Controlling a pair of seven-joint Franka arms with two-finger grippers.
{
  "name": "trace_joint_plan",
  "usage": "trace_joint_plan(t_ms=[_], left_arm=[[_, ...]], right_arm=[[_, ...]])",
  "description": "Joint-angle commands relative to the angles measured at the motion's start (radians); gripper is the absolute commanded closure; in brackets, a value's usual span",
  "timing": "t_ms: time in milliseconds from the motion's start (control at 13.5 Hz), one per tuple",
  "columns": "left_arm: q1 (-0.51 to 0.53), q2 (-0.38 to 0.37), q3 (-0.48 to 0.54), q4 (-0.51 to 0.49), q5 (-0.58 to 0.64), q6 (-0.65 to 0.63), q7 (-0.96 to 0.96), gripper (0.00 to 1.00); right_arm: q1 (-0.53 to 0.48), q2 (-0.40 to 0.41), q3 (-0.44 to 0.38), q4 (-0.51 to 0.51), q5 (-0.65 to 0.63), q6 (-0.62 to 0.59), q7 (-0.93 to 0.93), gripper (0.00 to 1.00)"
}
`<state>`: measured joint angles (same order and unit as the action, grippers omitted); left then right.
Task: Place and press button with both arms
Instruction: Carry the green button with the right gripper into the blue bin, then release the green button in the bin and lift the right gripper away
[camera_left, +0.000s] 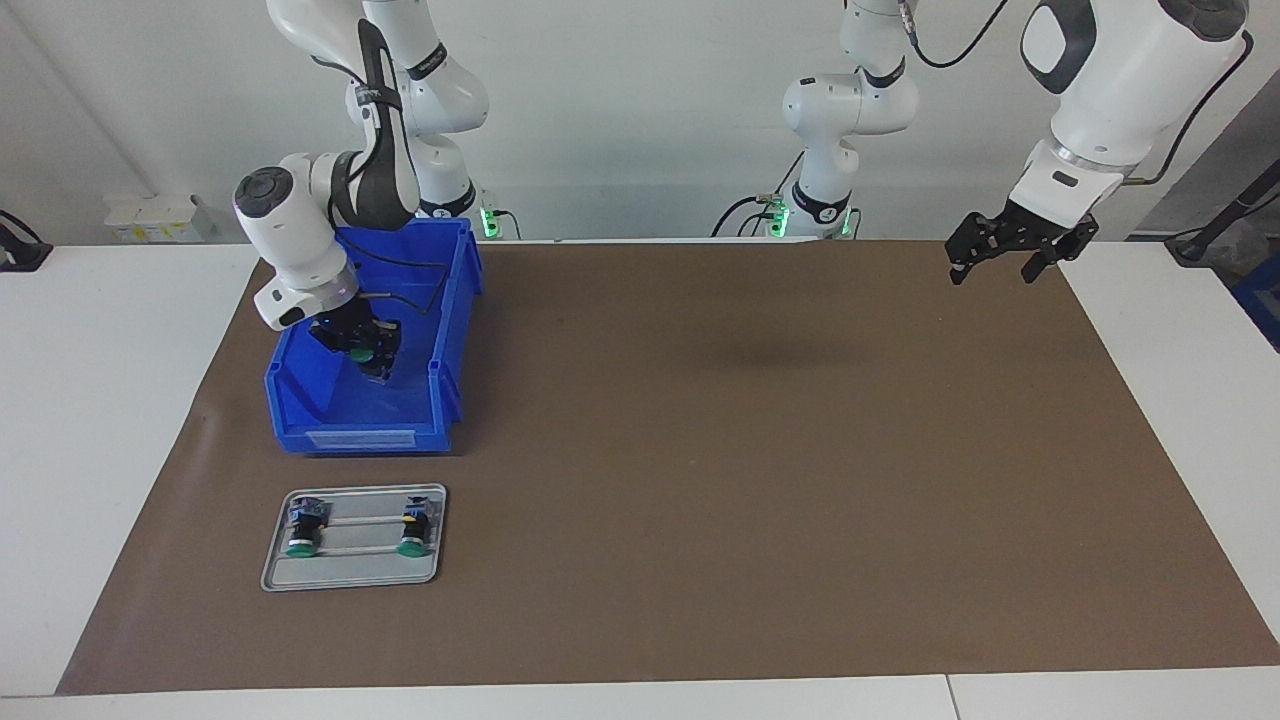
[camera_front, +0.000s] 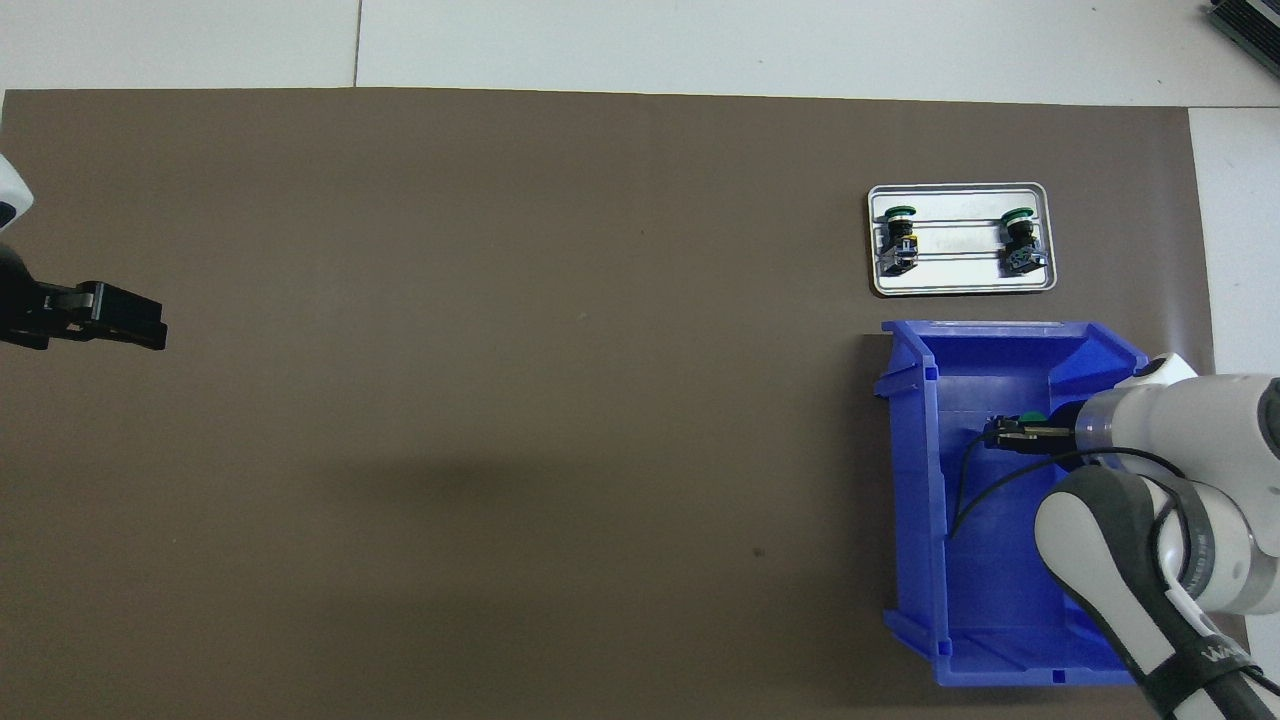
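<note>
A wide surface (camera_left: 120, 400) was covered by a brown mat (camera_left: 750, 450), with two white robot arms mounted along one long edge.

Toward the right arm's end of the surface stood a blue open-topped bin (camera_left: 455, 330). The right arm (camera_left: 300, 240) bent down into it, and the right pincer (camera_left: 365, 355) was inside the bin, closed on a button (camera_left: 360, 352) whose green cap showed between its fingertips. From overhead, the same pincer (camera_front: 1010, 432) pointed toward the middle of the bin (camera_front: 915, 480), with the green cap (camera_front: 1032, 418) just visible at its tip. Whether the button was lifted clear of the bin floor could not be told.

Farther from the robots than the bin, just beside its open front, lay a flat silver tray (camera_left: 350, 575). Two more green-capped buttons lay on their sides on the tray, well apart, one (camera_left: 303, 530) at each end (camera_left: 413, 528), their green caps pointing away from the robots. Overhead, the tray (camera_front: 960, 288) showed the same pair (camera_front: 897, 235) set parallel (camera_front: 1020, 240).

At the other end of the surface, the left arm (camera_left: 1110, 90) waited with the left pincer (camera_left: 1000, 265) raised over the mat's corner near its own base, fingers spread open and holding nothing. Overhead, this pincer (camera_front: 130, 318) appeared at the picture's edge.
</note>
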<state>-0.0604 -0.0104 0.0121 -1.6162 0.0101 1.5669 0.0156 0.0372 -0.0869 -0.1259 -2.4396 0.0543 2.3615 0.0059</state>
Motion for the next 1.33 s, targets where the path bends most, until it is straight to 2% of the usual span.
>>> trace_joint_plan(t_ms=[0,74,222,296,370,444,592,740,888,1036,1257], left_arm=[[0.007,-0.026,-0.003,-0.034,0.002,0.021,0.014,0.0],[0.007,-0.026,-0.003,-0.034,0.002,0.021,0.014,0.0],[0.007,-0.026,-0.003,-0.034,0.002,0.021,0.014,0.0],[0.007,-0.026,-0.003,-0.034,0.002,0.021,0.014,0.0],[0.007,-0.026,-0.003,-0.034,0.002,0.021,0.014,0.0],[0.007,-0.026,-0.003,-0.034,0.002,0.021,0.014,0.0],[0.007,-0.026,-0.003,-0.034,0.002,0.021,0.014,0.0],[0.007,-0.026,-0.003,-0.034,0.002,0.021,0.014,0.0],[0.005,-0.026,-0.003,-0.034,0.002,0.021,0.014,0.0],[0.007,-0.026,-0.003,-0.034,0.002,0.021,0.013,0.0],[0.007,-0.026,-0.003,-0.034,0.002,0.021,0.014,0.0]], right_arm=[[0.0,0.025,0.008,-0.006,0.018,0.035,0.025,1.0],[0.0,0.036,0.008,-0.006,0.018,0.035,0.051,0.73],[0.024,0.044,0.009,-0.002,0.018,0.03,0.101,0.36],[0.026,0.045,0.008,0.002,0.018,0.024,0.102,0.22],[0.021,0.041,0.008,0.008,0.018,0.019,0.098,0.02],[0.021,0.029,0.008,0.031,0.018,0.012,0.097,0.01],[0.018,0.006,0.005,0.127,0.016,-0.098,0.097,0.01],[-0.019,0.002,0.005,0.281,-0.001,-0.242,0.086,0.01],[-0.036,0.012,0.003,0.416,-0.028,-0.336,0.068,0.0],[-0.036,0.018,0.005,0.522,-0.095,-0.413,0.017,0.0],[-0.022,0.021,0.006,0.709,-0.103,-0.627,0.008,0.0]])
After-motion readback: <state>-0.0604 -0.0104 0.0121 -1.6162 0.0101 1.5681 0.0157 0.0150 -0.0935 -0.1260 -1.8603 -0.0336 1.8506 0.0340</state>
